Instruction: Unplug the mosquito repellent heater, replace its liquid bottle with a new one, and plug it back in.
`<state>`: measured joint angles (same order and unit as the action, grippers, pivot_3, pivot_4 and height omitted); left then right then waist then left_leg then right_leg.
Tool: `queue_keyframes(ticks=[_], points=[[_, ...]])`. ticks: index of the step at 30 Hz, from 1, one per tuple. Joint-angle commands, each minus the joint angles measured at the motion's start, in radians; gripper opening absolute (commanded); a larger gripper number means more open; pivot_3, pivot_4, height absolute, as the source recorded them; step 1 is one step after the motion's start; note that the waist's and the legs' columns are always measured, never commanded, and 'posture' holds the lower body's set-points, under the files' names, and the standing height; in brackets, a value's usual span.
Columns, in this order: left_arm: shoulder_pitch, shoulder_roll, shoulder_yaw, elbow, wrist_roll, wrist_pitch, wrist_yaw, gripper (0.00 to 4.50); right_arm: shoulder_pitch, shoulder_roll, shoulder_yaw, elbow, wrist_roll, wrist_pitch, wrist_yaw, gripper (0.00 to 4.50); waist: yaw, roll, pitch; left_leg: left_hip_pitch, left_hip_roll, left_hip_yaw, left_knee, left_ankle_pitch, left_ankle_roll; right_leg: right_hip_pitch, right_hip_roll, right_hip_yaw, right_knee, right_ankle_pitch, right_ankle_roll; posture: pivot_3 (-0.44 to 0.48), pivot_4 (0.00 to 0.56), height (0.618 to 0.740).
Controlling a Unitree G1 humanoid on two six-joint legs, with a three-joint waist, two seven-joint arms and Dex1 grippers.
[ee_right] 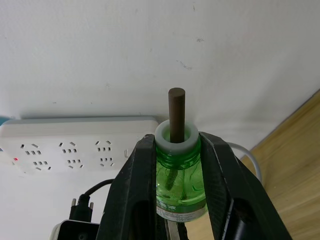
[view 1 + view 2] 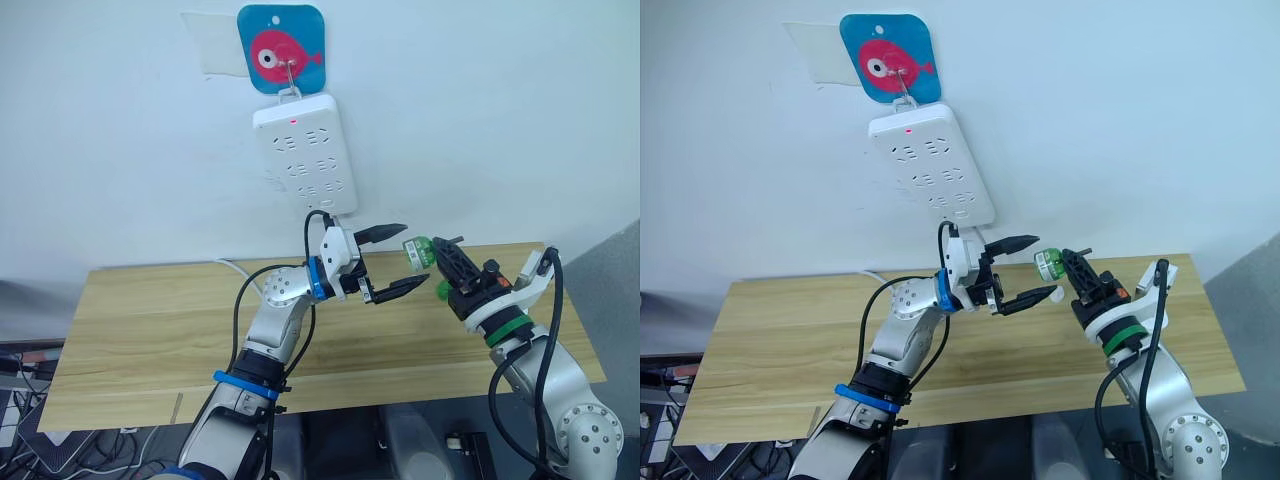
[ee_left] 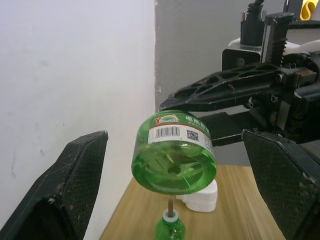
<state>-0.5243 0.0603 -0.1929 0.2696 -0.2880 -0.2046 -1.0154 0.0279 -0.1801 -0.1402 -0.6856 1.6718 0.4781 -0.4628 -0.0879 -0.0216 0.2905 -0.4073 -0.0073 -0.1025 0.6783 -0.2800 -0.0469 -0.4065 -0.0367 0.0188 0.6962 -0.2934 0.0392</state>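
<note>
Both arms are up over the table, pointing at each other. Left gripper [image 2: 396, 262] is spread wide open, right gripper [image 2: 437, 262] is clamped on a bottle [image 2: 417, 251].

**Green bottle aloft, heater on the bench**

The green liquid bottle [image 1: 180, 172] is clamped at its neck between the right gripper [image 1: 176, 165] fingers, above the bench's far edge, brown wick bare. The mosquito repellent heater [image 3: 202, 196], white, rests on the wood beside a second green bottle [image 3: 169, 227], seemingly upright.

Wood table [image 2: 150, 330] w/ heater [image 3: 202, 197], green bottle [image 3: 169, 227].
</note>
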Motion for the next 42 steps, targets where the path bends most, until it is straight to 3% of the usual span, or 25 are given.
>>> queue_keyframes(ticks=[1,20,23,29,38,42], points=[[-0.011,-0.018,-0.016,-0.016,-0.003,-0.022,-0.001,4.50,-0.009,0.000,0.021,-0.064,0.028,-0.034,-0.006,0.85,0.000,0.000,0.000,0.000,0.000,0.000,0.000,0.000,0.000,0.000,0.000,0.000,0.000,0.000,0.000,-0.130,0.250,0.740],[-0.019,-0.033,-0.005,-0.007,-0.009,-0.046,0.004,4.50,-0.006,-0.023,0.070,-0.083,0.036,-0.089,-0.016,0.85,0.000,0.000,0.000,0.000,0.000,0.000,0.000,0.000,0.000,0.000,0.000,0.000,0.000,0.000,0.000,-0.132,0.246,0.740],[-0.018,-0.034,-0.003,-0.004,-0.012,-0.040,0.005,3.94,-0.012,-0.021,0.071,-0.082,0.045,-0.099,-0.019,0.85,0.000,0.000,0.000,0.000,0.000,0.000,0.000,0.000,0.000,0.000,0.000,0.000,0.000,0.000,0.000,-0.132,0.246,0.740],[-0.020,-0.041,0.003,-0.010,-0.024,-0.013,0.021,2.29,-0.011,-0.028,0.081,-0.090,0.056,-0.107,-0.017,0.85,0.000,0.000,0.000,0.000,0.000,0.000,0.000,0.000,0.000,0.000,0.000,0.000,0.000,0.000,0.000,-0.134,0.252,0.740],[-0.019,-0.036,0.000,-0.010,-0.016,-0.004,0.025,2.29,-0.012,-0.030,0.096,-0.098,0.061,-0.118,-0.017,0.85,0.000,0.000,0.000,0.000,0.000,0.000,0.000,0.000,0.000,0.000,0.000,0.000,0.000,0.000,0.000,-0.136,0.255,0.740],[-0.032,-0.032,0.003,0.002,-0.017,0.001,0.021,2.29,-0.002,-0.061,0.090,-0.095,0.065,-0.098,-0.011,2.13,0.000,0.000,0.000,0.000,0.000,0.000,0.000,0.000,0.000,0.000,0.000,0.000,0.000,0.000,0.000,-0.135,0.259,0.740]])
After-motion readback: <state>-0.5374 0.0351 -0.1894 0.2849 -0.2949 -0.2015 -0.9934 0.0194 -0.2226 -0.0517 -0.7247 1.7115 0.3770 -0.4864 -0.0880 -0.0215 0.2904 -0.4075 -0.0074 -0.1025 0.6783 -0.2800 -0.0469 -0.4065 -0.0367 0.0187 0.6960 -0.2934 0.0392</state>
